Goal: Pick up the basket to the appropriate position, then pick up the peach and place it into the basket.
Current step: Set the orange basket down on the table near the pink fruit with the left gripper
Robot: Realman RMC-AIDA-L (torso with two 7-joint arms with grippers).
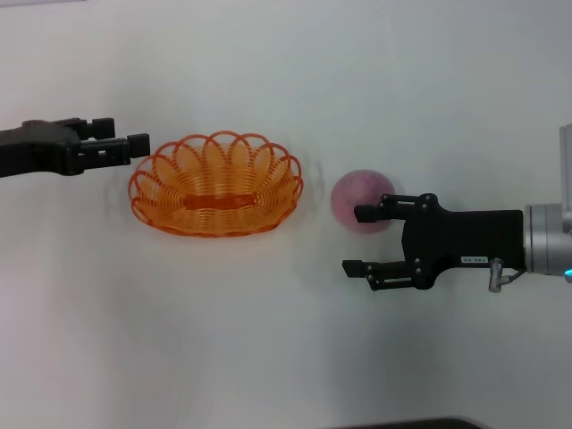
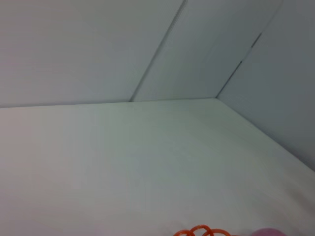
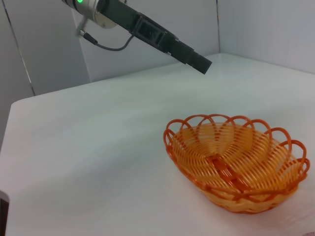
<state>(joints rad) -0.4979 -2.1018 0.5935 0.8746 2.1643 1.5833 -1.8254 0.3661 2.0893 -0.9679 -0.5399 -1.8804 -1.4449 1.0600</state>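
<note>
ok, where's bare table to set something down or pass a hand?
Free: the broad strip in front of the basket and right gripper, and the stretch behind both. Tight: left gripper sits at the basket's left rim; the open right gripper is beside the peach, leaving a narrow basket-peach gap.

Head camera looking steeply down, both wrist cameras low over the table (image 1: 268, 340), all sharing the basket (image 1: 215, 184).

glossy, seemingly plastic basket (image 1: 215, 183); matte peach (image 1: 361, 200); smooth table (image 1: 268, 340)

White table (image 1: 268, 340), orange wire basket (image 1: 215, 184) resting on it, pinkish peach (image 1: 360, 199) apparently beside
</note>
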